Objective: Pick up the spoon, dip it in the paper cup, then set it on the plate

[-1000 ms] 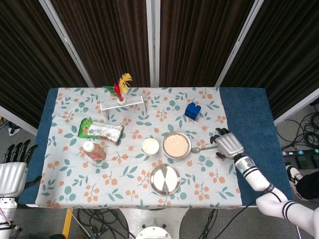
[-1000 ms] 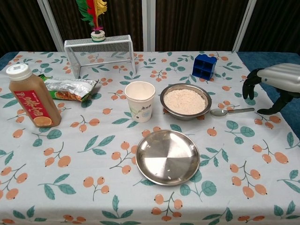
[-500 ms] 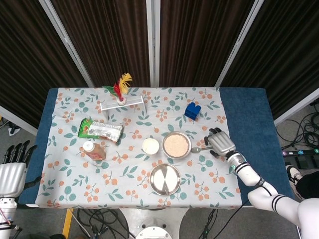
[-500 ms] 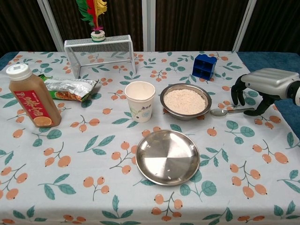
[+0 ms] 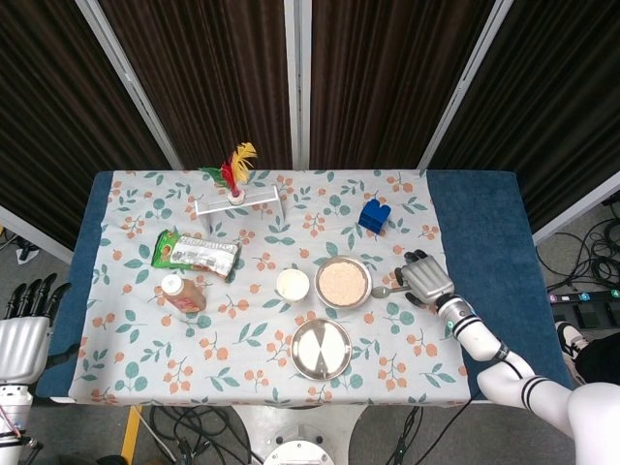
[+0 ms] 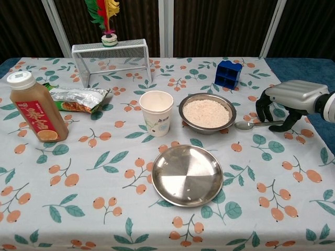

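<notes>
While the plate (image 6: 187,175) sits nearest to me, the spoon (image 6: 251,124) lies flat on the cloth beyond it, just beside the bowl of powder (image 6: 206,113). My right hand (image 6: 287,99) arches over the spoon's handle, fingers curled down on both sides; I cannot tell if they grip it. The paper cup (image 6: 156,113) stands left of the bowl. My left hand (image 5: 26,325) waits off the table, fingers straight, holding nothing.
</notes>
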{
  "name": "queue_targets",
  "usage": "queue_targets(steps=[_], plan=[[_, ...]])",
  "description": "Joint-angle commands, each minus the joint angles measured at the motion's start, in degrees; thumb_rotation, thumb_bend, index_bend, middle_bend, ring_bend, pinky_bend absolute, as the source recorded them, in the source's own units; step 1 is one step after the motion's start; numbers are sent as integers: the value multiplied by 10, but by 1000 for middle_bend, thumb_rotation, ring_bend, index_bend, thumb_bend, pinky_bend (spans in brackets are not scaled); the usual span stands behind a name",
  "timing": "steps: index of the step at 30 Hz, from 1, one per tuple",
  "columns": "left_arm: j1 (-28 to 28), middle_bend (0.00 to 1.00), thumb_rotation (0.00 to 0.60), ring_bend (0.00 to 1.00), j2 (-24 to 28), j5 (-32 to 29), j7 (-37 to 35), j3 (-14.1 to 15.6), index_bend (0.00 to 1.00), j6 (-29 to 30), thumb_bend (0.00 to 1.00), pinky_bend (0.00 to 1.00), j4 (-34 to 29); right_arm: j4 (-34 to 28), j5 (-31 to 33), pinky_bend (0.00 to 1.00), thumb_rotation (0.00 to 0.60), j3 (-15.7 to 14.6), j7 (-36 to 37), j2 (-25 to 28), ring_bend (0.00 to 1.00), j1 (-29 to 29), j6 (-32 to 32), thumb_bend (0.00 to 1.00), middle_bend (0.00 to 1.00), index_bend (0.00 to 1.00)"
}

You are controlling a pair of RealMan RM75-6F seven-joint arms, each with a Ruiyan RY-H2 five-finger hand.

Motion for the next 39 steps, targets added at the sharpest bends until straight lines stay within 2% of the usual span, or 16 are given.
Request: queue_targets(steps=[1,14,25,31,39], plan=[[0,145,600,73,-1,0,-2,0,188,0,31,73,1,2,1,175,600,-1,-1,-1,164,1,-1,250,509,495],[3,144,600,73,-5,1,-14,1,188,3,32,73,13,-8,4,175,600,-5,-7,6,195,6,0,324,552,542],[6,144,600,74,-8,11,-22,3,188,10,32,73,22,-128,-25,175,600,-10,-70,135,201,20,23,327,564,562],[1,144,600,73,-7,13,-21,-1,187,7,31,72,20,-180,-9,174,600,18,-129,168,201,71,-24,327,564,562],[0,144,600,74,-8,23,-25,1,187,10,32,73,23,-180,41,166,600,36,-221,134,201,140,-112,327,564,566]])
